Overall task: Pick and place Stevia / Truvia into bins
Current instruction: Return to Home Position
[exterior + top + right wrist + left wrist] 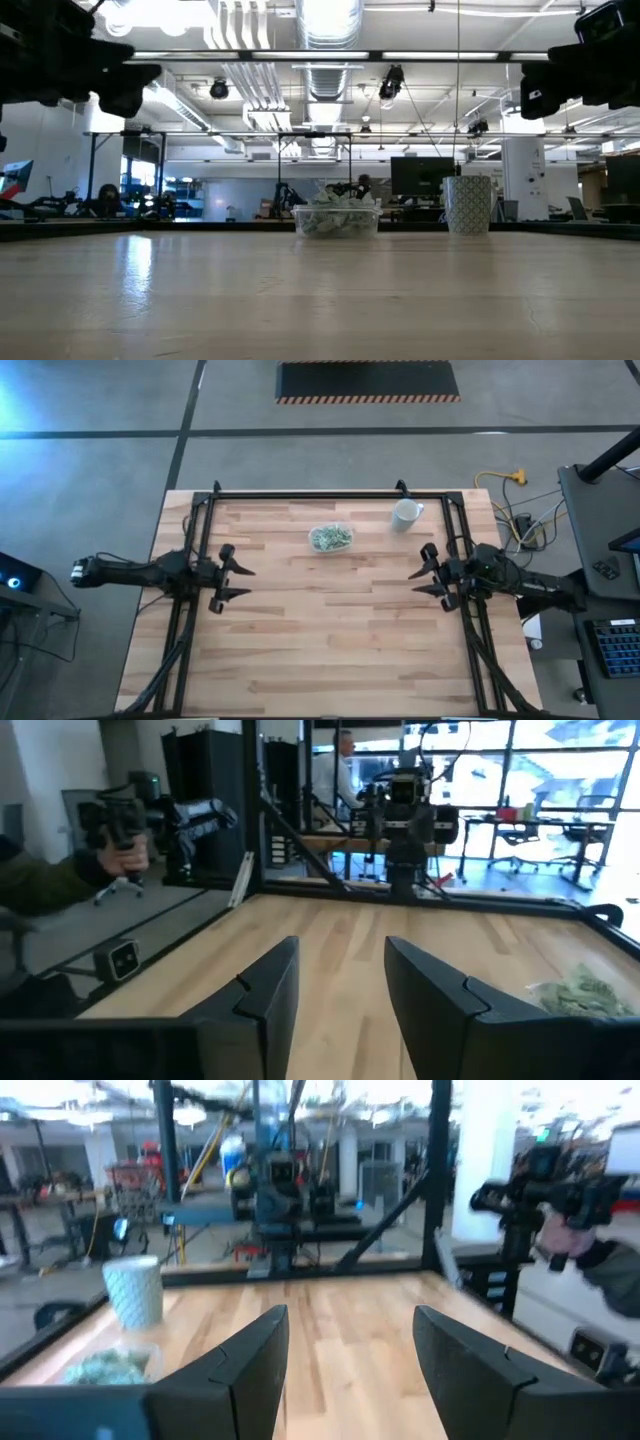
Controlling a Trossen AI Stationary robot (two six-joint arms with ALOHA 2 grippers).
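Both jaws are part open and empty, the left arm (150,572) at mid-left of the high view, the right arm (500,571) at mid-right. Light green and white sweetener packets (331,538) are lying in the small clear plastic container (311,538), upper centre. Homing well probably means retracting level, well clear of it.

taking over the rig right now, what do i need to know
Left gripper: open, empty, held above the table's left side.
Right gripper: open, empty, held above the right side.
Packets: all that show are piled in the clear container, far centre of the table, left of the white cup.
Done: no loose packets show on the wood.
Left: nothing visible to pick; both arms look parked at or near home.
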